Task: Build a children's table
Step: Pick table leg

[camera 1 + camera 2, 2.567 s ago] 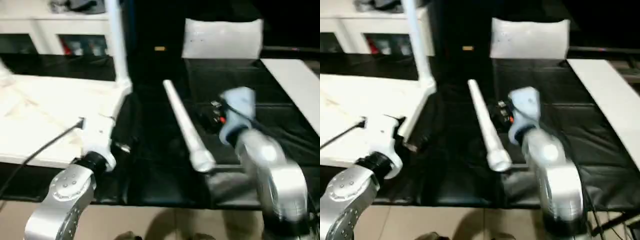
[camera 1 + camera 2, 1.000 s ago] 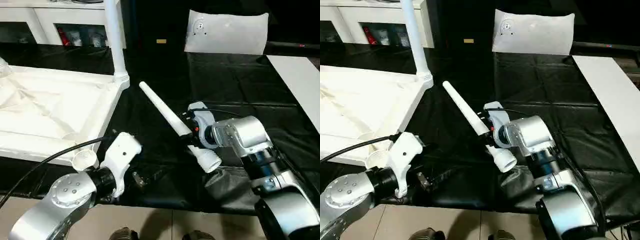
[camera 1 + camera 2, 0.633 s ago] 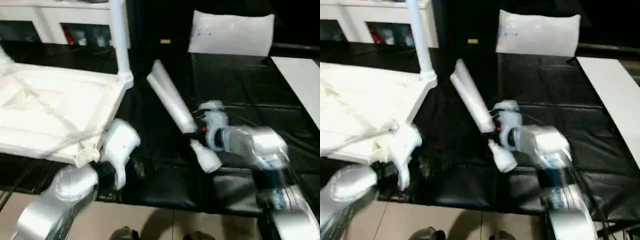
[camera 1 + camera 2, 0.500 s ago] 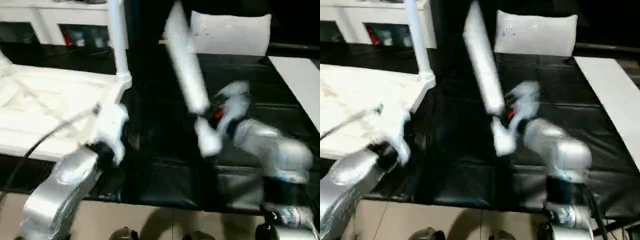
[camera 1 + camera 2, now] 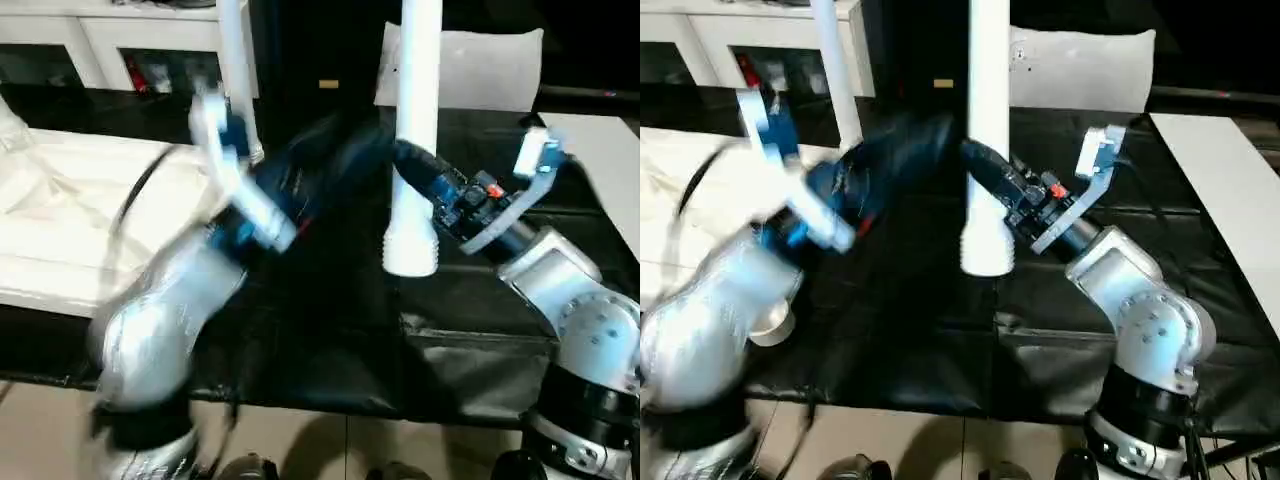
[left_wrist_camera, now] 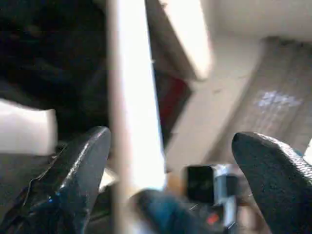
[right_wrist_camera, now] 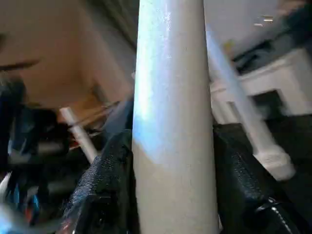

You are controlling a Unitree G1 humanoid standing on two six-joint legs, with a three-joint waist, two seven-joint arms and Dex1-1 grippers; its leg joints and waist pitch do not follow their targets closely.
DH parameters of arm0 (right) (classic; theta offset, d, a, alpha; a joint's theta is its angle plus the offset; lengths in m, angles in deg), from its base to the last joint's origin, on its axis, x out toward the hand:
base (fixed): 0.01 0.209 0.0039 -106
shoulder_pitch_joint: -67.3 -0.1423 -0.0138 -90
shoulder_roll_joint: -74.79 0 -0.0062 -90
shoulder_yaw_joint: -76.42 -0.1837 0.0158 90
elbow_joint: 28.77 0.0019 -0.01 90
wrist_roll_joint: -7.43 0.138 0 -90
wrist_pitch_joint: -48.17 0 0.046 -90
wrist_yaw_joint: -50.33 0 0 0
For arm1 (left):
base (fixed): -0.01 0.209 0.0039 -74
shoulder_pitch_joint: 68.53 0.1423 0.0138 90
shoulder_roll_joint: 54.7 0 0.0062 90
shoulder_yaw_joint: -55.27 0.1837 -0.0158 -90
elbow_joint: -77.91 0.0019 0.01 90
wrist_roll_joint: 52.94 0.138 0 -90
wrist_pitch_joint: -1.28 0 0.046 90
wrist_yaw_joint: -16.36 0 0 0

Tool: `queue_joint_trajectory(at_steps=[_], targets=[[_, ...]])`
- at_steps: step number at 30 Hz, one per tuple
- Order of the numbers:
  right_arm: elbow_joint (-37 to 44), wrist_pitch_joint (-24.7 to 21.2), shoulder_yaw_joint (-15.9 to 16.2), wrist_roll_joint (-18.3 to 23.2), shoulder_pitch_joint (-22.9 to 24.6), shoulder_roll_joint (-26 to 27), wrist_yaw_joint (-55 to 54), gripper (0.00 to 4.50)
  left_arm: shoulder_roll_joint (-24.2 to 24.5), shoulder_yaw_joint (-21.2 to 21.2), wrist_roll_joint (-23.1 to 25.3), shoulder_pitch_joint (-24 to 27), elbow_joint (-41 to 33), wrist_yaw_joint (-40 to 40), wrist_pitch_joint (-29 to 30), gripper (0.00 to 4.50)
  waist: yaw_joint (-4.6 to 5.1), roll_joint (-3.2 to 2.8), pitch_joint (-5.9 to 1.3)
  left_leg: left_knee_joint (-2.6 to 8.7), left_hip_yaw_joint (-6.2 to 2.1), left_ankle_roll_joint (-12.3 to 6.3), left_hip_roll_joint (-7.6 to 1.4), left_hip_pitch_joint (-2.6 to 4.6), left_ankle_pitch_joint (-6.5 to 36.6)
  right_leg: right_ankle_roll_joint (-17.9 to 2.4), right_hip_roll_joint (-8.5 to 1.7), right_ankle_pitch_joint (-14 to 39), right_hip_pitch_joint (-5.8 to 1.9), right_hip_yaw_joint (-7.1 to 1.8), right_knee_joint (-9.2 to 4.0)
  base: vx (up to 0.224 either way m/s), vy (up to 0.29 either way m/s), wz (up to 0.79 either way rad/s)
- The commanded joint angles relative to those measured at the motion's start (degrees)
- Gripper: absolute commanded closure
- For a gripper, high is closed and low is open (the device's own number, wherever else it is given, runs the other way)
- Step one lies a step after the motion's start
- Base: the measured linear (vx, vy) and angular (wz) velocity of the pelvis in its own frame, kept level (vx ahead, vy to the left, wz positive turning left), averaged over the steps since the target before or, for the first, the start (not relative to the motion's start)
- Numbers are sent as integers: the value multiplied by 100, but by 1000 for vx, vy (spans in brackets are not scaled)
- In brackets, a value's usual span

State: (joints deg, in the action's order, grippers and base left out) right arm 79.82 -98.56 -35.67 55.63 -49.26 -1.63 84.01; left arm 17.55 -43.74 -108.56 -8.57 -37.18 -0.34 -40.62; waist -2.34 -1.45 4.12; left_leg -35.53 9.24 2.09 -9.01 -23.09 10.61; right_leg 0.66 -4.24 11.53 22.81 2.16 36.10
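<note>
My right gripper [image 5: 420, 172] is shut on a long white table leg [image 5: 418, 80] and holds it upright above the black sheet, wide end [image 5: 410, 252] down. The right wrist view has this leg [image 7: 173, 97] clamped between both black fingers [image 7: 105, 195]. The left arm is raised and blurred. Its gripper [image 6: 170, 139] stands open close to the held leg, which is still ahead of the wide-spread fingertips. The white tabletop [image 5: 60, 210] lies underside up at the left. Another leg [image 5: 236, 80] stands upright in its far right corner socket.
A black sheet [image 5: 330, 340] covers the work surface. A white bag [image 5: 480, 70] lies at the back, a flat white board [image 5: 600, 150] at the right edge, and a white cabinet [image 5: 100, 40] stands behind the tabletop. The floor [image 5: 300, 450] shows along the front.
The right gripper has lifted the leg off the sheet and swung it from slanted to upright. The left arm has risen from the tabletop's near corner toward the leg.
</note>
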Motion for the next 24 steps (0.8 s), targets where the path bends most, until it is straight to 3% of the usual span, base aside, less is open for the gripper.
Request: queue_joint_trajectory(at_steps=[1, 4, 5, 11, 14, 15, 16, 18, 23, 24], targets=[[144, -54, 34, 182, 32, -4, 31, 266, -2, -88, -246, 2, 118, 10, 133, 0, -39, 46, -378, 453, -81, 86, -257, 89, 834, -1015, -304, 1179, -243, -210, -491, 0, 0, 0], [307, -93, 257, 276, 167, -52, 98, 266, -6, -49, -259, -275, 531, -33, 168, 0, -70, -1, -388, 460, -83, 114, -265, 121, 856, -897, -298, 1343, -237, -212, -518, 0, 0, 0], [337, -121, 271, 354, 186, -46, 113, 266, 3, -51, -297, -311, 595, -74, 149, 0, -69, 8, -384, 466, -81, 121, -267, 118, 882, -870, -297, 1365, -236, -216, -533, 0, 0, 0], [517, -496, 473, 930, 558, -200, 335, 266, 4, -308, -1333, -565, 1279, -848, 337, 0, -138, -4, -408, 468, -86, 161, -264, 127, 795, -942, -299, 1125, -255, -204, -505, 0, 0, 0], [516, -535, 520, 969, 615, -227, 320, 266, 124, -295, -1369, -578, 1404, -1182, 379, 30, -143, -24, -414, 481, -88, 169, -281, 123, 786, -994, -313, 996, -256, -204, -492, 0, 0, 0], [517, -505, 557, 1007, 665, -218, 207, 266, 350, -211, -1279, -575, 1534, -1607, 445, 37, -149, -43, -418, 482, -91, 194, -276, 137, 847, -973, -321, 1105, -256, -201, -496, 0, 0, 0], [507, -481, 569, 972, 677, -211, 138, 266, 449, -174, -1257, -561, 1566, -1810, 485, 40, -138, -24, -408, 493, -88, 190, -252, 129, 864, -887, -315, 1269, -255, -206, -515, 0, 0, 0], [496, -487, 629, 941, 705, -271, 80, 266, 600, -115, -1267, -537, 1592, -2040, 535, 72, -138, -35, -410, 502, -85, 241, -279, 151, 892, -878, -322, 1291, -239, -211, -516, 0, 0, 0], [520, -545, 848, 993, 825, -515, 322, 266, 806, -39, -1293, -483, 1665, -2315, 574, 78, -167, -60, -440, 499, -87, 298, -292, 155, 825, -967, -327, 949, -267, -206, -464, 0, 0, 0], [522, -514, 891, 1021, 856, -557, 372, 266, 848, -23, -1311, -479, 1717, -2435, 581, 100, -171, -51, -450, 494, -88, 270, -293, 145, 771, -993, -329, 869, -281, -206, -449, 0, 0, 0]])
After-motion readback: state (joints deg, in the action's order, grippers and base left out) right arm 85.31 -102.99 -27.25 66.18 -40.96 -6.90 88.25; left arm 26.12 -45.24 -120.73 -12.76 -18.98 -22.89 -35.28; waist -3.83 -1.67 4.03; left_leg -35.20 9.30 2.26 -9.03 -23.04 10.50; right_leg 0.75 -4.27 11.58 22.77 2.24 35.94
